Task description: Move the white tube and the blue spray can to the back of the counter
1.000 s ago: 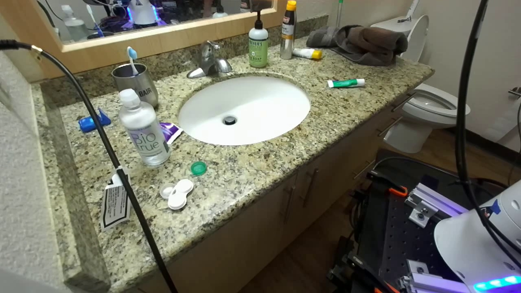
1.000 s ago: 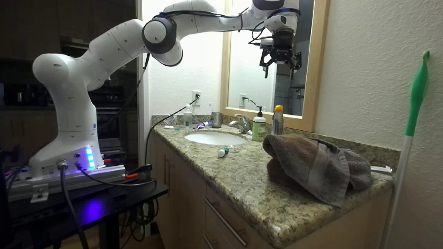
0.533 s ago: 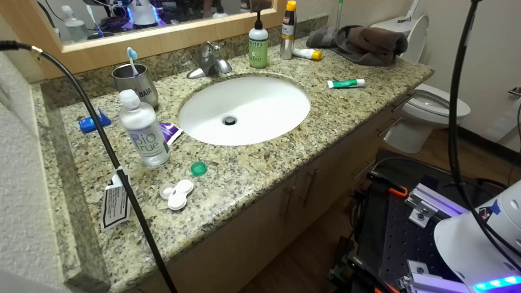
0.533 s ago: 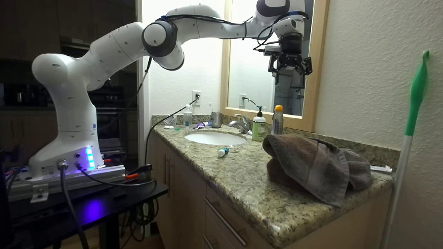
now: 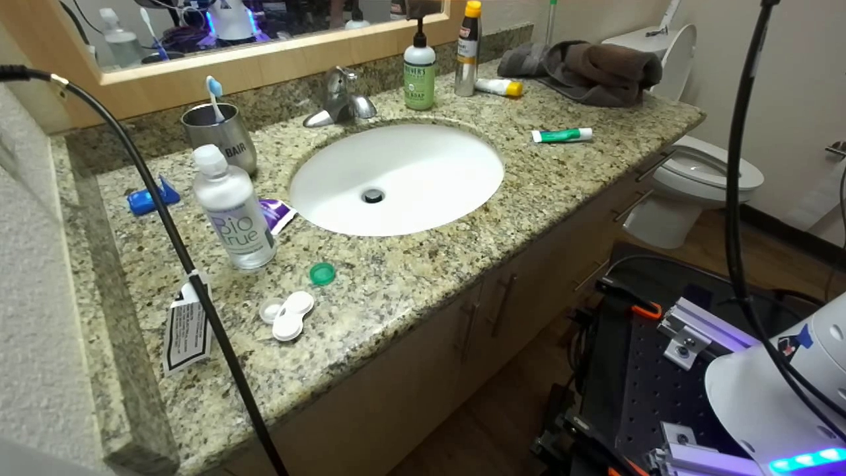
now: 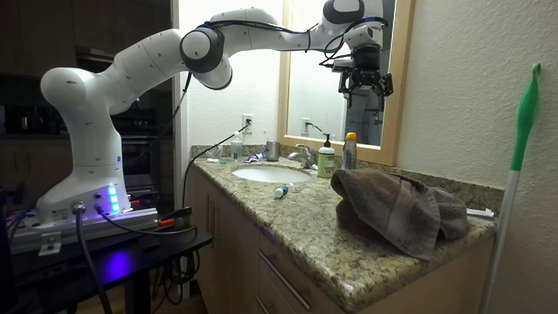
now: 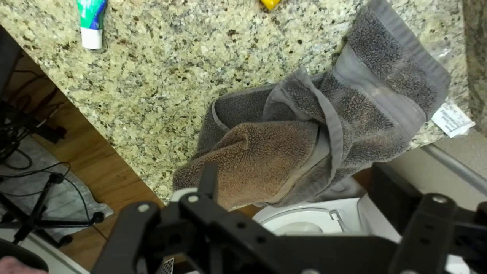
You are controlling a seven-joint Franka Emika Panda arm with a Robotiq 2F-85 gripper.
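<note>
The spray can (image 5: 466, 53) (image 6: 349, 152) stands upright beside the green soap bottle; it is silver below, dark above, with a yellow-orange cap. It also shows partly behind the towel. A white tube (image 5: 492, 86) with a yellow cap lies by the can's foot; its print is too small to read. The towel hides it in an exterior view. In the wrist view a yellow tip (image 7: 270, 3) shows at the top edge. My gripper (image 6: 365, 104) is open and empty, high above the speckled counter (image 6: 301, 222). In the wrist view its fingers (image 7: 209, 179) stand wide apart over the towel.
A grey-brown towel (image 7: 266, 160) lies at the counter's end. A green tube (image 5: 562, 135) lies near the front edge. The soap bottle (image 5: 420, 76), faucet (image 5: 340, 99) and sink (image 5: 396, 178) are close by. A clear bottle (image 5: 234, 211) and metal cup (image 5: 221, 135) stand farther off.
In an exterior view my gripper has moved right and slightly down since one second ago, and has barely moved in the last half second. It stays open. The things on the counter have not moved.
</note>
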